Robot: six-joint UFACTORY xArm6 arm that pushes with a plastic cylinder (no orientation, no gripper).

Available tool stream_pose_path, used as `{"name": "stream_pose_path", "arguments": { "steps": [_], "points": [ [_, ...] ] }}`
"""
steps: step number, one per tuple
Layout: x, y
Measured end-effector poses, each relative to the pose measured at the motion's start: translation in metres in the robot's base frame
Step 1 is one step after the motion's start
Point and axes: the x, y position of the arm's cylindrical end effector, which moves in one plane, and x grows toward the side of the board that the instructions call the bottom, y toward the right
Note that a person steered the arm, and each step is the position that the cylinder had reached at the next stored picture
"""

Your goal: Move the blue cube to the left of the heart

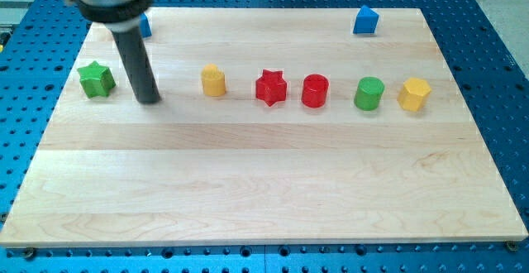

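Not yet done: blue cube (pixel 145 26), half hidden, near the table (pixel 248 182) edge, toward the view's top-left from the yellow heart (pixel 213 80); my tip (pixel 149 101) left of the heart, off the cube; hand state: holding nothing.

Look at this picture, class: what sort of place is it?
Probably a robotics lab bench. A wooden board lies on a blue metal table with rows of holes, small coloured blocks such as the red star stand on it, and my tip rests beside the green star.
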Motion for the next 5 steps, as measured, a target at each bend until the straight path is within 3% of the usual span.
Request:
{"name": "stream_pose_path", "arguments": {
  "steps": [1,2,3,4,5],
  "points": [
    [-0.083,0.047],
    [-0.167,0.055],
    [-0.187,0.009],
    [-0.148,-0.017],
    [-0.134,-0.007]
  ]
}}
